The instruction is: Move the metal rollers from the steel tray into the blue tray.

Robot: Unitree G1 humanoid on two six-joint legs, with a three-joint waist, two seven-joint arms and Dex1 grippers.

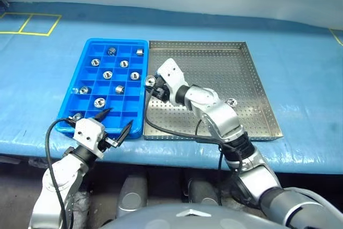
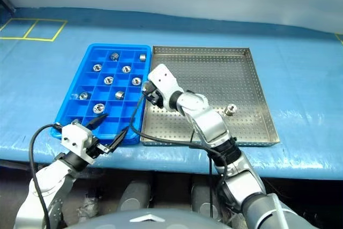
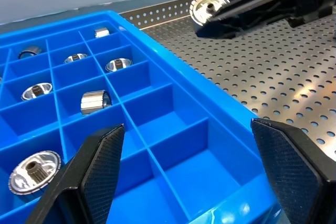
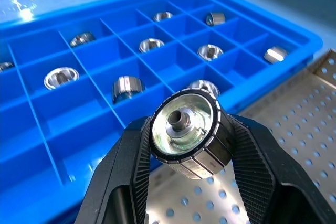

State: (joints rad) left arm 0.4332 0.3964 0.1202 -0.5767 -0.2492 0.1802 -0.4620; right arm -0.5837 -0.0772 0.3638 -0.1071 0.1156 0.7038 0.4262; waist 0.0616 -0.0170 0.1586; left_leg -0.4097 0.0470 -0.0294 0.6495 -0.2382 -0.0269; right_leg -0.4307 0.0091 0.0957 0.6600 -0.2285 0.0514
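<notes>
The right gripper [image 4: 186, 145] had its fingers clenched on a metal roller [image 4: 185, 125] — hole end facing back along the fingers — held above the steel tray [image 1: 252, 87] just beside the blue tray [image 1: 86, 60]. The free compartments lay just across that shared rim, toward the left gripper [image 1: 113, 123], whose fingers stood released over the blue tray's near edge. One more roller [image 1: 231, 102] lay in the steel tray.

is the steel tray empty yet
No. One shiny metal roller still lies on the perforated steel tray; the right hand holds another by the blue compartment tray.
</notes>
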